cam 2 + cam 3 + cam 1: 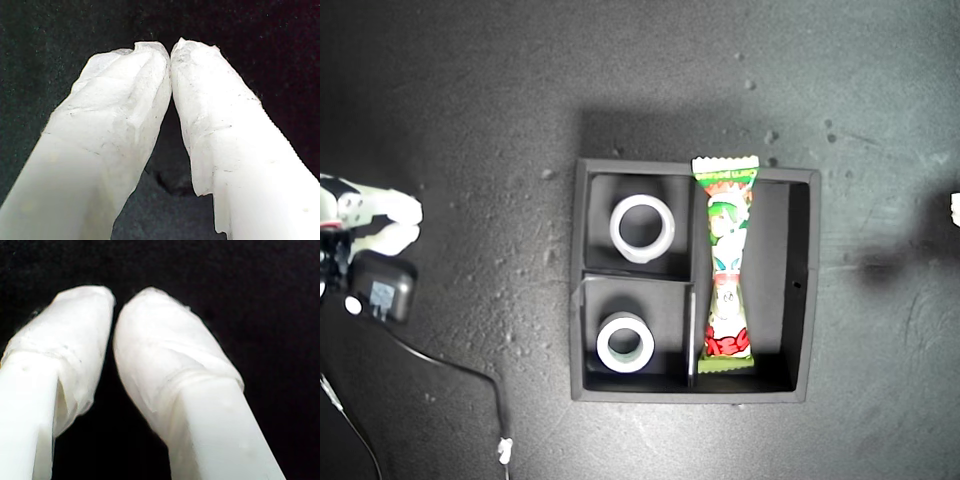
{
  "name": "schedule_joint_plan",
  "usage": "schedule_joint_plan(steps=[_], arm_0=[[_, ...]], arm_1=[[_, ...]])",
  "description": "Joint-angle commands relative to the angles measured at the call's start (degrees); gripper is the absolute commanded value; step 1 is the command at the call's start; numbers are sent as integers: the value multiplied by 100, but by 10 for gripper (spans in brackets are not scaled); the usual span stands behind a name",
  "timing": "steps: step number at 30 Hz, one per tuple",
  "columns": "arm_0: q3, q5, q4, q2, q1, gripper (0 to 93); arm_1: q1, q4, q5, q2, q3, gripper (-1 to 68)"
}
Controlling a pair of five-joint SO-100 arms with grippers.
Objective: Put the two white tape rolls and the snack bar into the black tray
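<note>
Both empty jaws pressed together.

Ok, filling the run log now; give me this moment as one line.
matte black divided tray: two white tape rings, green-white snack bar inside | first claw shut, empty | second claw shut, empty

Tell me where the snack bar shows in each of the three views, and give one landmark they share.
Exterior view: the snack bar lies in the long compartment of the black tray, its top end over the far wall.
First wrist view: not in it.
Second wrist view: not in it.
Shared landmark: only the dark tabletop.
</note>
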Motion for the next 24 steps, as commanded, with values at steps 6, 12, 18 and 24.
schedule_joint_plan(steps=[6, 12, 18, 24], arm_0=[[325, -44, 237, 281, 0, 2], [325, -44, 237, 281, 0, 2], [325, -44, 237, 281, 0, 2], [325, -44, 237, 281, 0, 2]], arm_1=[[-141, 70, -53, 0, 70, 0], [-141, 70, -53, 0, 70, 0], [-141, 70, -53, 0, 70, 0], [-141, 70, -53, 0, 70, 0]])
